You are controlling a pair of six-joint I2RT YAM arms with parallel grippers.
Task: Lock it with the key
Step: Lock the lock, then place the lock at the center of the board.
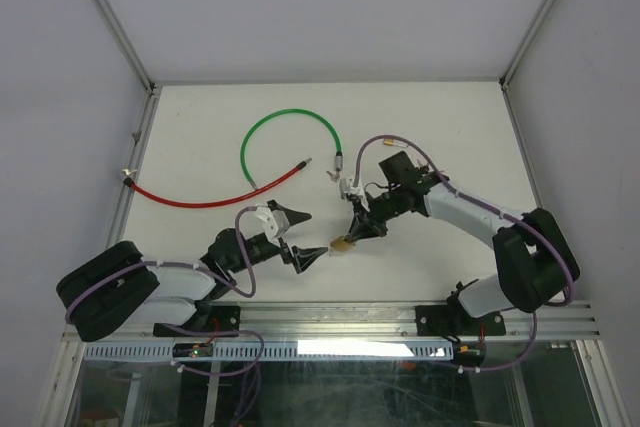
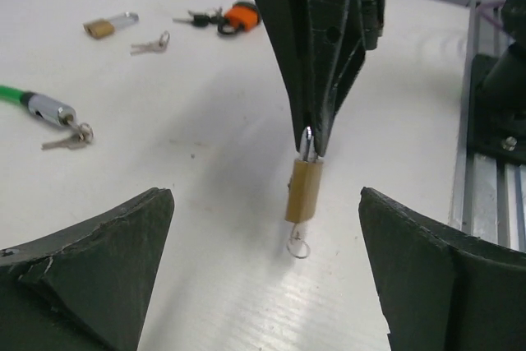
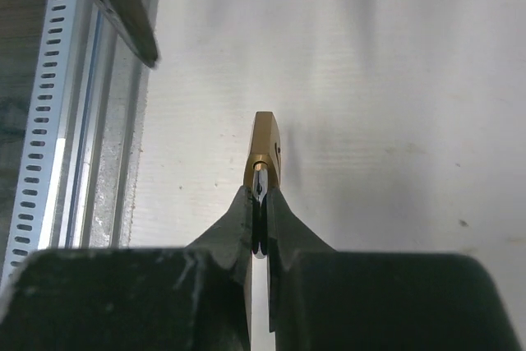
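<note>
A small brass padlock (image 2: 303, 190) hangs by its silver shackle from my right gripper (image 2: 311, 144), which is shut on the shackle. A key with a ring (image 2: 297, 244) sticks out of the padlock's underside. In the right wrist view the brass padlock (image 3: 265, 151) points away from the shut fingertips (image 3: 260, 196). In the top view the padlock (image 1: 342, 244) hangs near the table's front, with my right gripper (image 1: 352, 231) just above it. My left gripper (image 1: 299, 236) is open, its jaws either side of the padlock, apart from it; it also shows in the left wrist view (image 2: 267, 215).
A green cable lock (image 1: 285, 137) and a red cable (image 1: 185, 197) lie at the back left. In the left wrist view, a second brass padlock (image 2: 102, 27), loose keys (image 2: 150, 44), an orange padlock (image 2: 238, 17) and the green cable's end with keys (image 2: 51, 113) lie further off. A metal rail (image 2: 485, 195) runs on the right.
</note>
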